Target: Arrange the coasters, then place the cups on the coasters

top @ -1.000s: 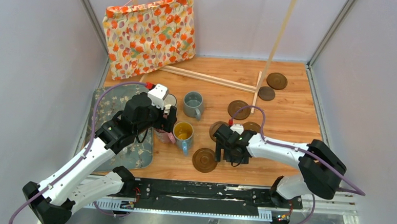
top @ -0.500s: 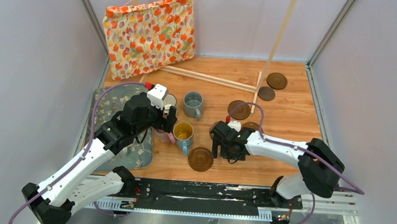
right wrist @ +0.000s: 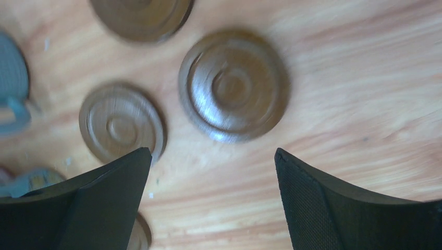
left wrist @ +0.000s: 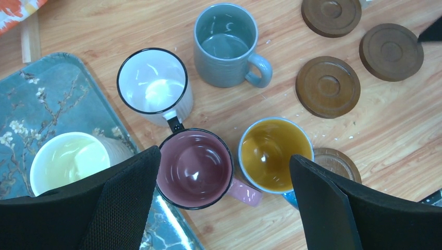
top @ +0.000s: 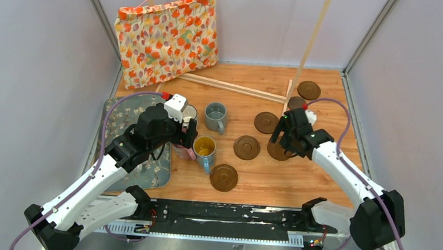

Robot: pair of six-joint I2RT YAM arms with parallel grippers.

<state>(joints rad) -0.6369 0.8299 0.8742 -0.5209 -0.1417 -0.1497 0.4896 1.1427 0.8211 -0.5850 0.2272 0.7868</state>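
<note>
**Both pincers over the table.** Your left pincer hangs with its fingers spread wide and grips nothing. The pink mug stands upright on the wooden table below the gap, and the blue mug is just beside it. Your right pincer, also spread and empty, hovers above the coasters. One coaster lies flat just ahead of the gap, and a second coaster lies near one finger.

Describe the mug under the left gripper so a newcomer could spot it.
Start at the grey floral mat on the left. At its right edge, the pink mug stands between the cream mug and the yellow-lined blue mug. No other mug is pink.
</note>
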